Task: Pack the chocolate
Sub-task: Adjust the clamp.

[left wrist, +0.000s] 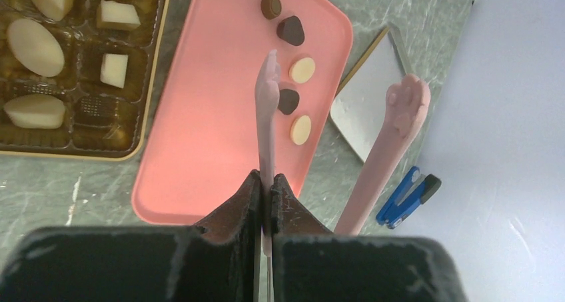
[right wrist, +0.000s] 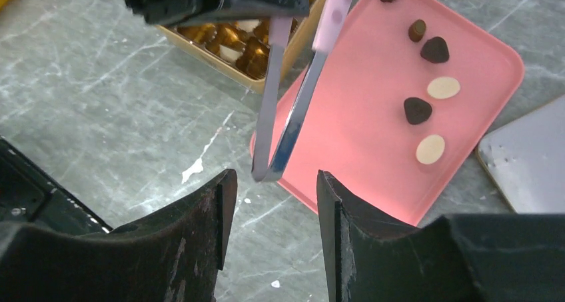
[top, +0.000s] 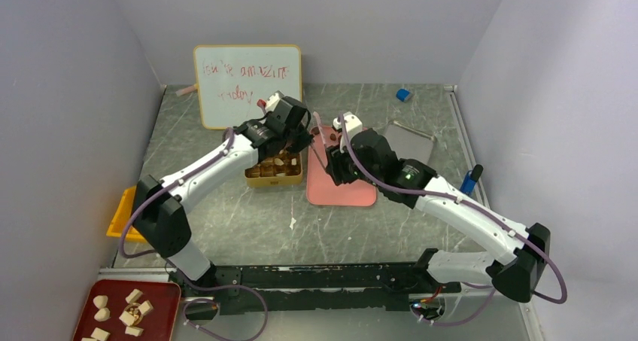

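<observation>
Clamping one arm of pink-tipped steel tongs (left wrist: 269, 115), your left gripper (left wrist: 267, 182) hangs over the pink tray (left wrist: 200, 115) of brown and tan chocolates (left wrist: 290, 30); your right gripper (right wrist: 274, 179) gapes at the tongs' bend.

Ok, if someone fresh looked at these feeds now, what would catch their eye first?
The pink paw-tipped tongs mid-table, pinched in the shut left gripper, with their metal bend hanging between the open right gripper's fingers. Below them, a pink tray carries a row of dark and pale chocolates, beside a gold compartment box.
</observation>
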